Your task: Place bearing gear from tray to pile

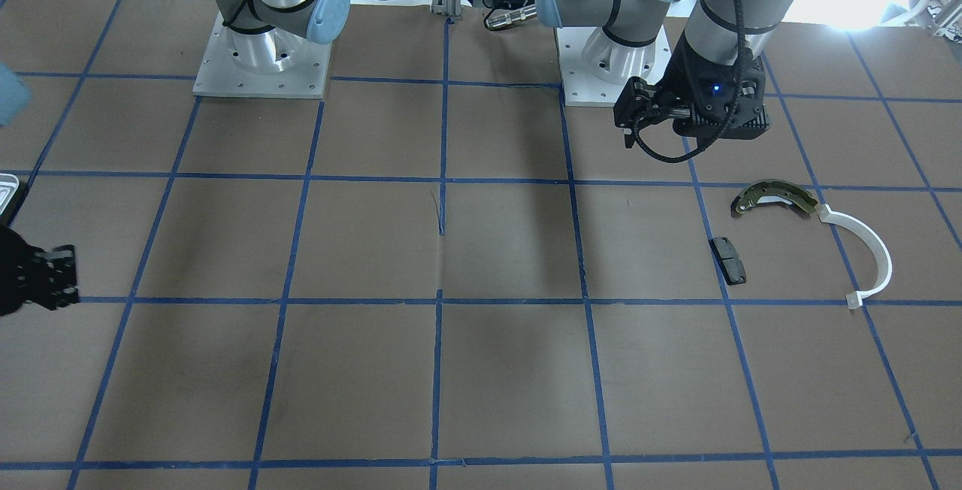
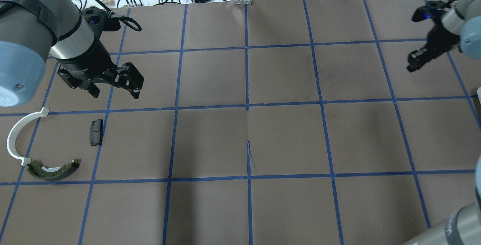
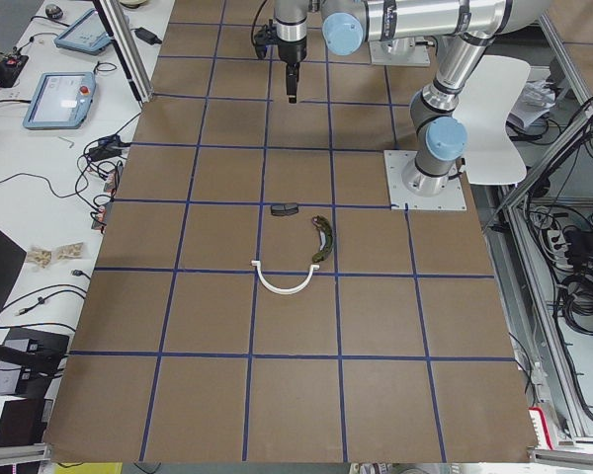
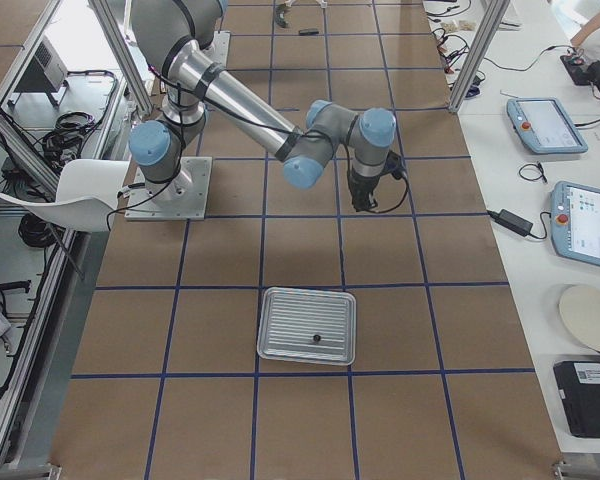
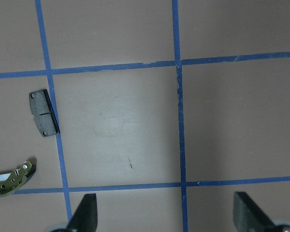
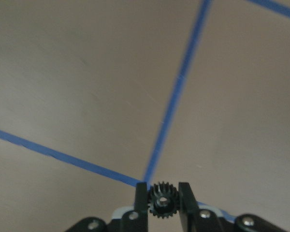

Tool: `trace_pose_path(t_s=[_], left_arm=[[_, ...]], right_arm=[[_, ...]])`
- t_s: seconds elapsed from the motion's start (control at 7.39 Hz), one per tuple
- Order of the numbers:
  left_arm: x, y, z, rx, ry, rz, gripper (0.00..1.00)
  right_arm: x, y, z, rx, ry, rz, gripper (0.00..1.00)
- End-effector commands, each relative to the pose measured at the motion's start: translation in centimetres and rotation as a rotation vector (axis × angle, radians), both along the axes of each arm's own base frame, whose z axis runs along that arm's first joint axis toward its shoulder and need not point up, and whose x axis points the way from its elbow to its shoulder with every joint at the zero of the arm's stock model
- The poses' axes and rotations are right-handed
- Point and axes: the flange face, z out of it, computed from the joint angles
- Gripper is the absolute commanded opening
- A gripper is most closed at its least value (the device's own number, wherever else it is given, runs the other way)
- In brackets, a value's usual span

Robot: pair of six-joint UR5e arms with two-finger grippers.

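Observation:
My right gripper (image 6: 160, 192) is shut on a small black toothed bearing gear (image 6: 160, 200), held above bare table; it also shows in the overhead view (image 2: 412, 65) at the far right. The tray (image 4: 280, 345) lies on the table, apart from that gripper. The pile lies at the other end: an olive brake shoe (image 2: 54, 170), a white plastic arc (image 2: 15, 136) and a black pad (image 2: 96, 132). My left gripper (image 2: 114, 94) is open and empty, hovering just beyond the pad (image 5: 43, 113).
A small dark part (image 4: 317, 338) lies in the tray. The brown table has blue tape grid lines. Both arm bases (image 1: 263, 62) stand at the table's robot side. Cables and tablets lie beyond the far edge.

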Motion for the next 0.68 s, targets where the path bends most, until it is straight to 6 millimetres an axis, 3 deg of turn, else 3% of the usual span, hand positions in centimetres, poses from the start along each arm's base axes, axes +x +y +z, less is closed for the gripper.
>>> trace_pose_path(t_s=[0.0, 0.27, 0.54], left_arm=[[0.5, -0.2, -0.5, 0.01, 0.004, 0.009, 1.0], [1.1, -0.5, -1.0, 0.021, 0.005, 0.024, 1.0], [1.2, -0.7, -1.6, 0.033, 0.002, 0.027, 1.0]], right_arm=[[19.9, -0.2, 0.7, -0.07, -0.023, -0.156, 0.0], [31.1, 2.3, -1.7, -0.022, -0.107, -0.336, 0.0], [42.3, 7.3, -3.2, -0.026, -0.096, -0.449, 0.0]])
